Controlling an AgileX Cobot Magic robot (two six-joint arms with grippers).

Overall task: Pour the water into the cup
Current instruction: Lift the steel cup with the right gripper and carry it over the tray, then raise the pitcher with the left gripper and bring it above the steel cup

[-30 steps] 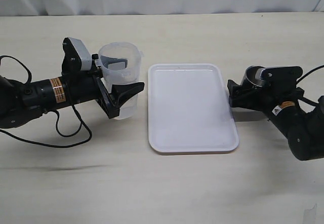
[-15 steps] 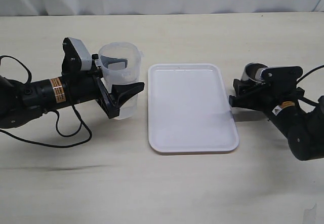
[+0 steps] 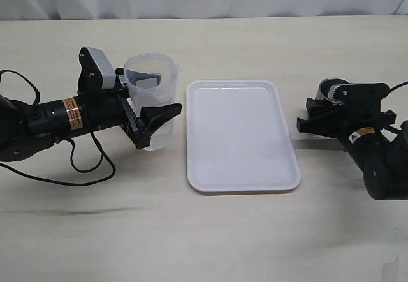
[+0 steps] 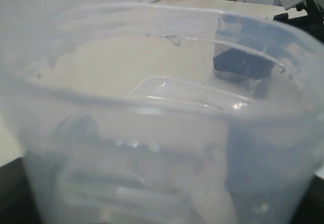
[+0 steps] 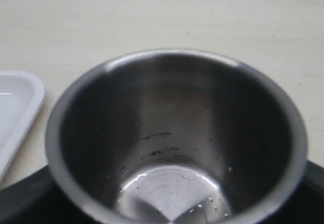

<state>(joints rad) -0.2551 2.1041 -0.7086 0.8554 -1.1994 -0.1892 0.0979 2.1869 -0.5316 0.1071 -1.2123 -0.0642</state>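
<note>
The steel cup (image 3: 332, 89) sits in my right gripper (image 3: 323, 108), which is shut on it to the right of the white tray (image 3: 242, 135). A shadow lies on the table under the gripper. In the right wrist view the cup (image 5: 172, 133) stands upright with only a few droplets on its bottom. My left gripper (image 3: 162, 100) is shut on the translucent plastic beaker (image 3: 152, 81), which stands upright to the left of the tray. The beaker fills the left wrist view (image 4: 162, 133). I cannot make out water through its cloudy wall.
The tray lies flat between the two grippers, and its corner shows in the right wrist view (image 5: 15, 102). A black cable (image 3: 89, 164) loops on the table under the left arm. A white curtain hangs behind the far table edge.
My right gripper has moved the steel cup to the right, away from the tray's edge. The left gripper and beaker have not moved.
</note>
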